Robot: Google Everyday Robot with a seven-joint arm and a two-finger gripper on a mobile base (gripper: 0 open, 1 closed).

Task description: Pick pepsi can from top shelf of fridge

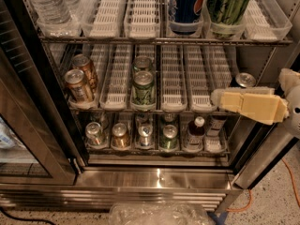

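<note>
The pepsi can [186, 6], dark blue with white lettering and part of the round logo, stands in a clear bin on the top shelf [154, 40] of the fridge [154, 178]; its top is cut off by the frame edge. A green-patterned can [226, 4] stands just right of it. My gripper [219, 98], pale yellow, reaches in from the right at the height of the middle shelf, well below and to the right of the pepsi can. It holds nothing that I can see.
Water bottles [46, 3] stand at the top left. The middle shelf holds bronze cans [78, 82], green cans [142, 86] and a silver-lidded can [245, 80] behind my gripper. The bottom shelf holds several cans and bottles. The glass door [28, 139] stands closed at left.
</note>
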